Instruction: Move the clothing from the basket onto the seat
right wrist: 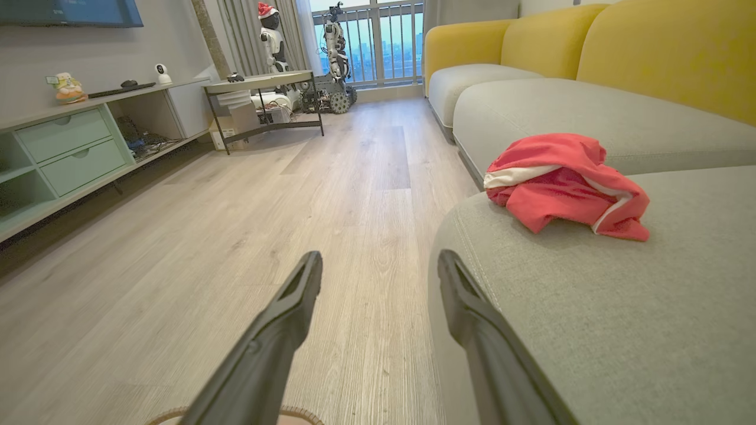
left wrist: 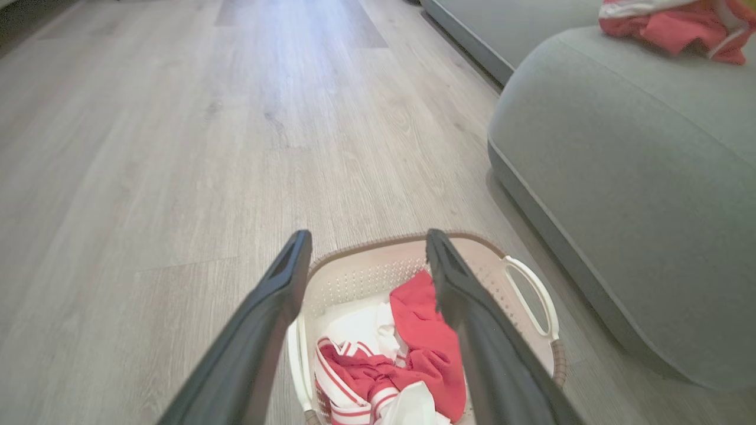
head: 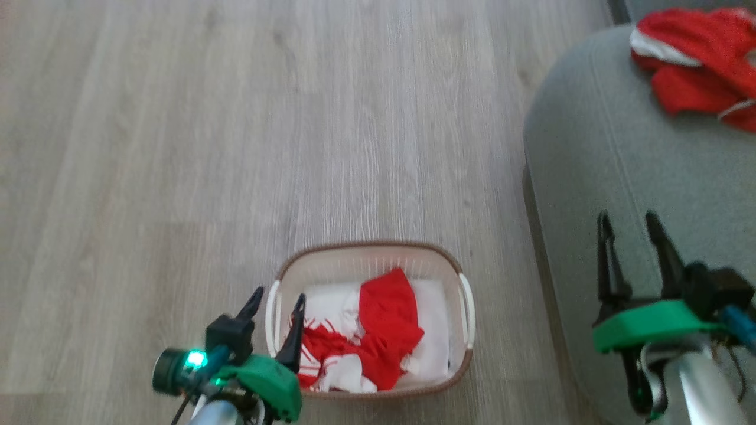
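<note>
The grey-green seat (head: 620,153) carries one red garment (head: 697,65) near its far corner; the basket (head: 366,251) stands on the floor (head: 177,147) beside it, holding crumpled red-and-white clothing (head: 387,330) on a flat white sheet (head: 434,336). The next pick seems in hand: the left claw (head: 279,294) hangs over the basket's left rim, spread wide and empty, and should drop into the heap and close on a fold. The right claw (head: 626,215) hovers above the seat's near edge, equally wide, gripping nothing.
</note>
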